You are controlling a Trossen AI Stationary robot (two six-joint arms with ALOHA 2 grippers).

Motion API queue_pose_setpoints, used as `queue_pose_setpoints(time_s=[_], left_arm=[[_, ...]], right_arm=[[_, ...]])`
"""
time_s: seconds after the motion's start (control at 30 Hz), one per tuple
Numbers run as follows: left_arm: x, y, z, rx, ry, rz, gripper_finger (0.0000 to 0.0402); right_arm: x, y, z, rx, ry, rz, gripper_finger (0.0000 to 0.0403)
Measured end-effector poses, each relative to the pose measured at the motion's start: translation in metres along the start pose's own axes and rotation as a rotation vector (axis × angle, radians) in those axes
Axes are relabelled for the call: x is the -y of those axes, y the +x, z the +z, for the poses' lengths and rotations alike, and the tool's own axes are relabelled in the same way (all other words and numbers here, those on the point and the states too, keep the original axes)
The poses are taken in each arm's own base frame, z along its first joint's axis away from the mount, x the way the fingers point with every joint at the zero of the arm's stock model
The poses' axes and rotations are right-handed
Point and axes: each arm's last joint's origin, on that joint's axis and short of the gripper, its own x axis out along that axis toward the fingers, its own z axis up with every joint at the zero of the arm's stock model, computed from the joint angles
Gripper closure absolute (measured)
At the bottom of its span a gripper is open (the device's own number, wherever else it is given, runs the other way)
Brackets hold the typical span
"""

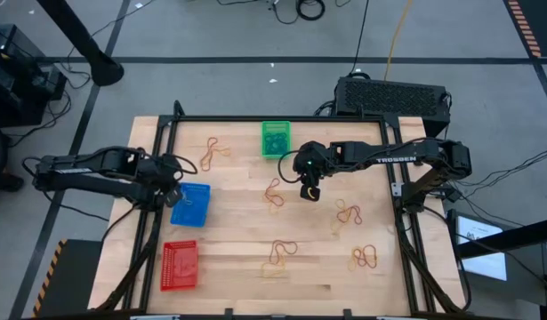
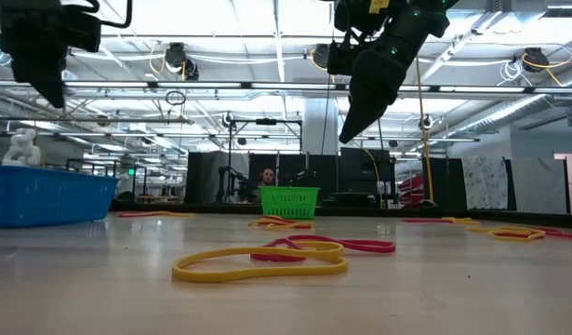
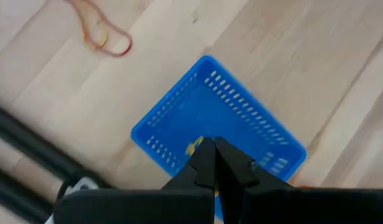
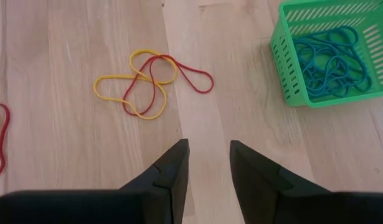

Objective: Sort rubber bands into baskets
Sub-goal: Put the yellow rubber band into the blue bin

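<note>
Dark against the pale wood surface [image 1: 246, 240], my right gripper [image 1: 309, 192] hangs mid-frame with jaws narrowly parted and empty above red and yellow rubber bands [image 4: 147, 81] beside the green basket [image 1: 275, 140], while my left gripper [image 1: 172, 194] hovers, jaws closed, over the blue basket [image 1: 191, 205].
</note>
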Motion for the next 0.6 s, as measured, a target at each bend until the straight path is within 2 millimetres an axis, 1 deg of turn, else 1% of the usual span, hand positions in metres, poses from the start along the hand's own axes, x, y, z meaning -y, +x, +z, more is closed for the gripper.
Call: queue_pose_setpoints(time_s=[0.17,0.6], left_arm=[[0.005,0.001,0.006,0.049,0.027,-0.038,0.0385],[0.007,0.015,0.007,-0.007,0.089,0.001,0.0339]], right_arm=[[0.0,0.0,0.0,0.0,0.0,0.0,0.0293],[0.0,0.0,0.0,0.0,0.0,0.0,0.0293]])
